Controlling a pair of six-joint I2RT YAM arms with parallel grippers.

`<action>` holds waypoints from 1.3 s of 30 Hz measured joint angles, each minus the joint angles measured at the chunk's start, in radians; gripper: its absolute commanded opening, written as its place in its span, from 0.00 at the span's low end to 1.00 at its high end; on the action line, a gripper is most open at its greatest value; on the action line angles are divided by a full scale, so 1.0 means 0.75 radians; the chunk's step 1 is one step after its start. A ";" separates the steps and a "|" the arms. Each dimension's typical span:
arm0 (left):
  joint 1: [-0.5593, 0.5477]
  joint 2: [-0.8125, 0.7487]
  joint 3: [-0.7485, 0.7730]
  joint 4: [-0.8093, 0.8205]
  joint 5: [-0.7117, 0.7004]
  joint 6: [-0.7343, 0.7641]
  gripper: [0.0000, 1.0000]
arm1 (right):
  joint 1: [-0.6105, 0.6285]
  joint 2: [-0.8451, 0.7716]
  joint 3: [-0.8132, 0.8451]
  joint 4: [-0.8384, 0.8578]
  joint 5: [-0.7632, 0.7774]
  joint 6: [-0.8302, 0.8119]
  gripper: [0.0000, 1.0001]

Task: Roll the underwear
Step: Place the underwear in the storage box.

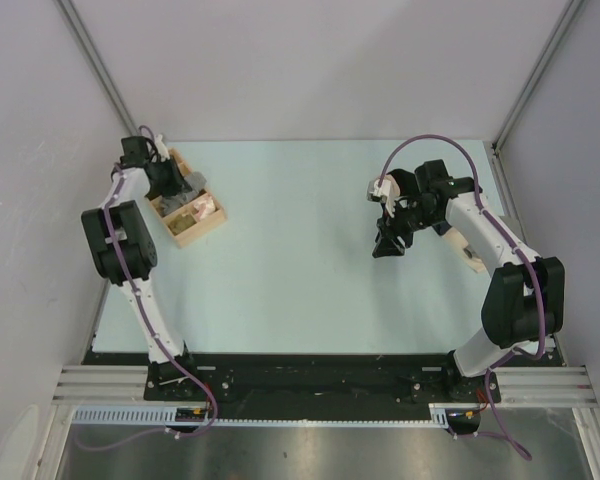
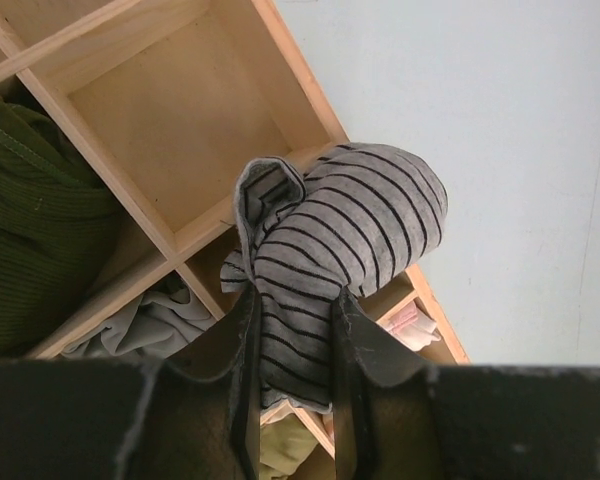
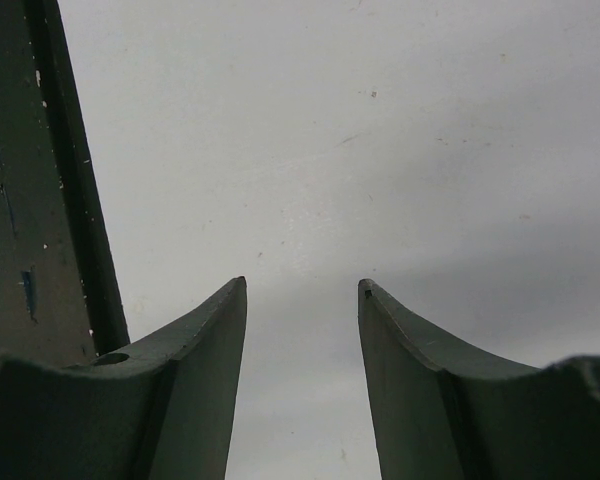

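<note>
Currently the left gripper (image 2: 298, 312) is clamped on the underwear (image 2: 352, 225): both fingers press the striped grey bundle, which looks already rolled into a tight wad. The bundle sticks out past the fingertips, long axis roughly in line with the fingers, fat end farthest from the wrist. It hangs over the wooden box (image 2: 130, 190), about above the divider where an empty compartment (image 2: 170, 120) meets the partly hidden slots nearer the wrist. I can't tell for sure which slot is directly below. A green garment (image 2: 30, 220) fills the neighbouring slot, and a beige-grey garment (image 2: 155, 320) lies in another. The right gripper (image 3: 302, 300) has its jaws apart and holds nothing, hovering over the table (image 1: 300, 260), well apart from the box. The left arm is the one on the job, so the drop likely depends on lining up the bundle over the empty compartment.
</note>
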 measured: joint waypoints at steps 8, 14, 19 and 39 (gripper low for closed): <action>-0.031 0.062 0.138 -0.153 -0.097 0.042 0.11 | 0.000 -0.003 0.000 -0.010 0.001 -0.017 0.52; -0.063 0.139 0.299 -0.312 -0.186 0.081 0.11 | -0.001 -0.021 0.000 -0.016 0.000 -0.030 0.52; -0.071 0.136 0.304 -0.315 -0.188 0.081 0.11 | -0.008 -0.039 0.000 -0.021 -0.002 -0.036 0.52; -0.033 -0.075 -0.180 0.335 0.118 -0.168 0.10 | -0.016 -0.040 0.000 -0.046 -0.013 -0.050 0.52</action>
